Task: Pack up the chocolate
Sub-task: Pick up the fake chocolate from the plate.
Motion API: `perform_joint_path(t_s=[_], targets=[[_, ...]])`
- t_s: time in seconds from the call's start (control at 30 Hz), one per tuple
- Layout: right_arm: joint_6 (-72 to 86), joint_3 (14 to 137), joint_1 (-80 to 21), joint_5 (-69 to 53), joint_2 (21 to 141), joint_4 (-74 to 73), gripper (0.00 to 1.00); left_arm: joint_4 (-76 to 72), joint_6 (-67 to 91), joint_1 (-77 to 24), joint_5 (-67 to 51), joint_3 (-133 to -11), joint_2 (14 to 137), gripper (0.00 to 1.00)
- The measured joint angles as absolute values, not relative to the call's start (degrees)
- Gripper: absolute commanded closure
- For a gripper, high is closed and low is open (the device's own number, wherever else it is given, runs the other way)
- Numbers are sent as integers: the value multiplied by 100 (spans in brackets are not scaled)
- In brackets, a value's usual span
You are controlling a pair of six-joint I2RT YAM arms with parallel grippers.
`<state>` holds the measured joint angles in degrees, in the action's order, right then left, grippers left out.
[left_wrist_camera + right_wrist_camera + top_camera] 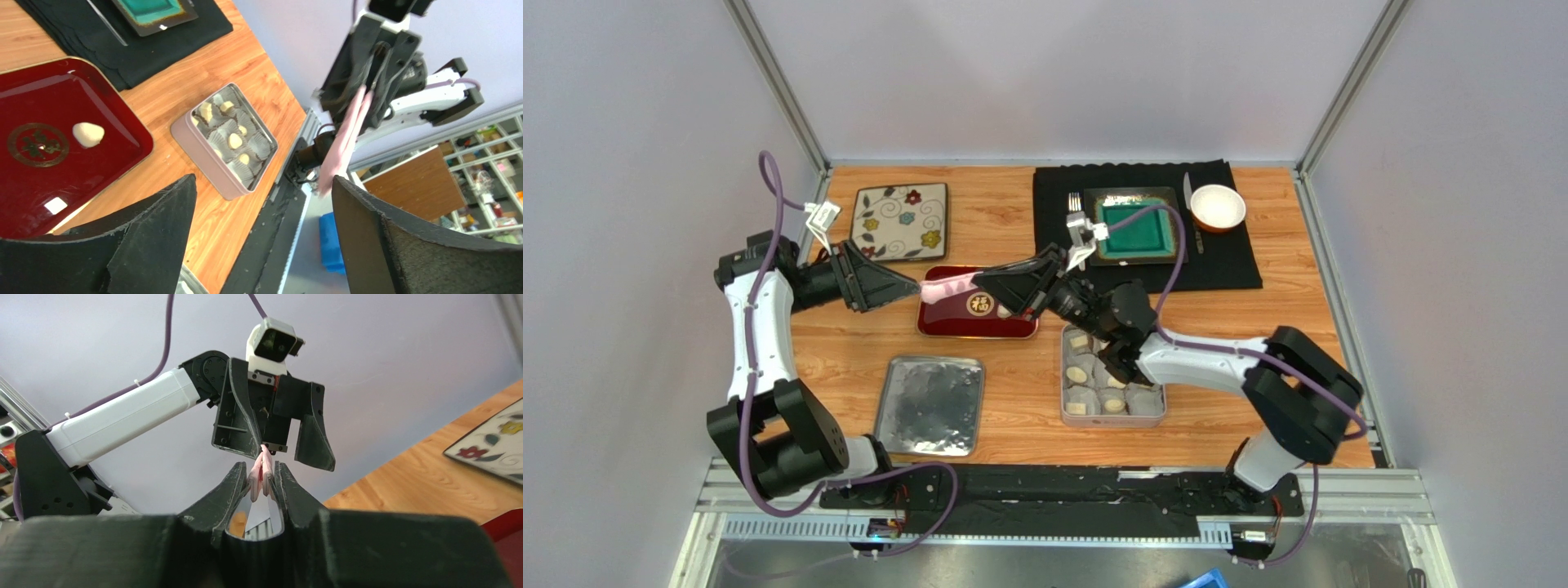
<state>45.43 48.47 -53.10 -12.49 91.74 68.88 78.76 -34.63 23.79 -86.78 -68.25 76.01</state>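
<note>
The step in hand looks like passing the pink tongs (pixel 345 144) from one arm to the other above the red tray (pixel 946 328), a preparation for picking rather than a pick itself. The right tool (pixel 263 473) is pressed together on the tongs, pinching both pink legs flat against each other near one end. The left tool (pixel 906 289) stands spread wide around the other end, its fingers clear of the pink on either side, so the right tool alone seems to carry the tongs. One chocolate (pixel 88 134), a pale rounded lump, lies loose on the red tray beside the gold emblem. The other chocolates (pixel 235 141) sit in white paper cups inside the rectangular tin (pixel 202 160), which rests on the worktop (pixel 1014 380) just beside the tray on the right arm's side; some cups at one end look empty. The next move, as I judge it, calls for the left arm to draw straight back without brushing the tongs, then for the right arm to tilt the tongs down toward the lump on the tray. With the legs squeezed together as they are, the right tool would likely need to ease its pinch so the tips can spread around the chocolate
</note>
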Motion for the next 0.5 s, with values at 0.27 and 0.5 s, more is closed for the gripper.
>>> perform_joint_path(t_s=[0.27, 0.5], targets=[[3446, 4257, -4945, -1127, 7660, 5459, 100, 7830, -4167, 2259, -8530, -6829, 7546, 10], [2147, 5006, -4943, -510, 7653, 3138, 100, 7841, -5236, 1769, -8493, -6875, 7616, 9]])
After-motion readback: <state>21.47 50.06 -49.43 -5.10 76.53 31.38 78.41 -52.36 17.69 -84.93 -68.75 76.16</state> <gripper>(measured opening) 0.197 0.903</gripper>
